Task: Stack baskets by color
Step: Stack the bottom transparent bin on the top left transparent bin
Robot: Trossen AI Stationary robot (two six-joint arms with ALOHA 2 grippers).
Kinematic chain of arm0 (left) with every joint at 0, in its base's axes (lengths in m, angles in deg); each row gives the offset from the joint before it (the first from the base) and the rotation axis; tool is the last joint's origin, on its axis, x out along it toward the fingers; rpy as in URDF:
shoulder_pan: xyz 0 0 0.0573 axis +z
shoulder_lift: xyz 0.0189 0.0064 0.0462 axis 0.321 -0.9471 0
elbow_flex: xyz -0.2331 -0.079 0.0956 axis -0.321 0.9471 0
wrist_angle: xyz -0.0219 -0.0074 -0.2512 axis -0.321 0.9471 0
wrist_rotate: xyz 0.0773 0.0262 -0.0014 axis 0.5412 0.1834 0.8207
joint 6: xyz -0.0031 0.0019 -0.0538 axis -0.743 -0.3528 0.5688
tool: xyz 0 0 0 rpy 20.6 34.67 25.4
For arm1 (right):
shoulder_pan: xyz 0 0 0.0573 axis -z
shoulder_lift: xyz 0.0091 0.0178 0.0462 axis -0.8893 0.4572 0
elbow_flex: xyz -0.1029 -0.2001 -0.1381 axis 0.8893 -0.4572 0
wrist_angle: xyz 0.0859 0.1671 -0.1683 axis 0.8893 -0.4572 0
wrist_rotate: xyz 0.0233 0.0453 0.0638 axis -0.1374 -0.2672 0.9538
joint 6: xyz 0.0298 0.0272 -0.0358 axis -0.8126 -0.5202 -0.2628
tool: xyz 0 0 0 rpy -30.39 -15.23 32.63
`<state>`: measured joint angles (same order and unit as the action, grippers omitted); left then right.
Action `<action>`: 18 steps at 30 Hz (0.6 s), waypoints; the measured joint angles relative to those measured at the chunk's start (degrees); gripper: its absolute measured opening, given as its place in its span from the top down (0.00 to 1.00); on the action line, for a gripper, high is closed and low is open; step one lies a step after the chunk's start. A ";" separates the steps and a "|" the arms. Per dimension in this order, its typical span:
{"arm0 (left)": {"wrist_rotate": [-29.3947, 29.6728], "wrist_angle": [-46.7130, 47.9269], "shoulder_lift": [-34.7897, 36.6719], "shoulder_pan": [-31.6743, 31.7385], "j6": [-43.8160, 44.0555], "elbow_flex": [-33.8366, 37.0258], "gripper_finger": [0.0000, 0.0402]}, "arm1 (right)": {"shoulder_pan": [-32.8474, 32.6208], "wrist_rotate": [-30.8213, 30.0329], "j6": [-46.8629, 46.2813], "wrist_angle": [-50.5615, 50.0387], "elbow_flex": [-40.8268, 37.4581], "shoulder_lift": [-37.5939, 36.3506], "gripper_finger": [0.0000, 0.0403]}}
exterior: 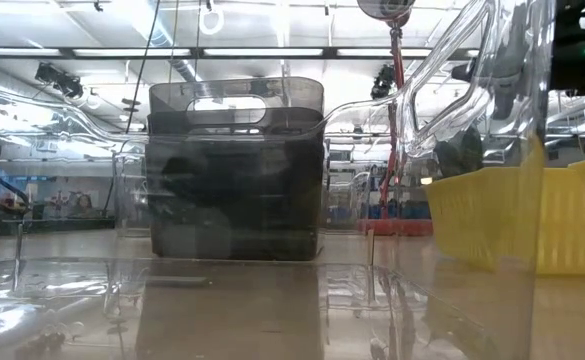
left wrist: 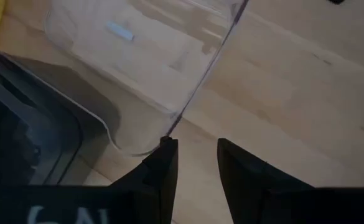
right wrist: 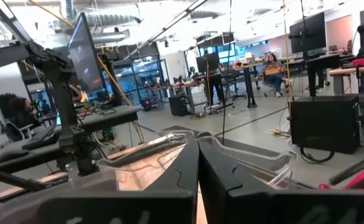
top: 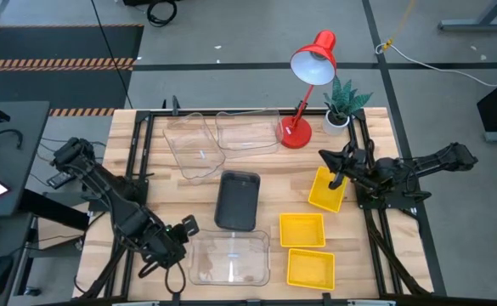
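A clear basket (top: pixel 229 257) lies near the table's front edge, with a dark grey basket (top: pixel 238 200) just beyond it. Two more clear baskets (top: pixel 189 144) (top: pixel 248 132) sit at the far side. Three yellow baskets (top: pixel 327 189) (top: pixel 302 229) (top: pixel 310 268) lie on the right. My left gripper (left wrist: pixel 194 155) is open at the near clear basket's left far corner (left wrist: pixel 163 134), pointing steeply down, with bare wood between its fingers. My right gripper (right wrist: pixel 198 174) is shut and held about level above the far yellow basket's far end (top: pixel 331 174). My left gripper has one fingertip (left wrist: pixel 168 146) right at the clear basket's rim (left wrist: pixel 188 106), at a corner. I cannot tell whether it touches the rim. Nothing lies between the two fingers.
A red desk lamp (top: pixel 303 93) and a small potted plant (top: pixel 341 106) stand at the far right. Bare wood lies left of the near clear basket (top: pixel 125 212). In the low view the clear basket's wall (exterior: pixel 272 300) fills the foreground before the dark grey basket (exterior: pixel 237 170).
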<state>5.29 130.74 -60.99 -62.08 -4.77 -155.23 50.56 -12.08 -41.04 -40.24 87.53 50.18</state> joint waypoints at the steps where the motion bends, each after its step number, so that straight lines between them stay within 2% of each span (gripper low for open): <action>1: 0.11 0.02 0.00 0.02 -0.31 0.00 0.70 | 0.00 0.00 -0.43 -0.49 0.00 0.02 0.97; 8: 1.29 -4.09 -0.94 0.61 -6.50 -0.07 0.69 | 0.00 0.03 -1.02 -0.77 0.00 0.02 0.97; 13: -1.87 -5.19 -4.11 0.81 -9.10 -0.07 0.63 | -0.02 0.20 -1.50 -0.84 0.00 0.00 0.97; 18: -2.27 -8.16 -7.50 0.26 -14.20 -0.04 0.58 | -0.02 0.21 -1.52 -1.96 0.00 0.02 0.97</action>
<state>3.02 122.58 -68.48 -61.82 -18.97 -155.27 50.54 -11.87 -42.56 -42.20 87.53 50.20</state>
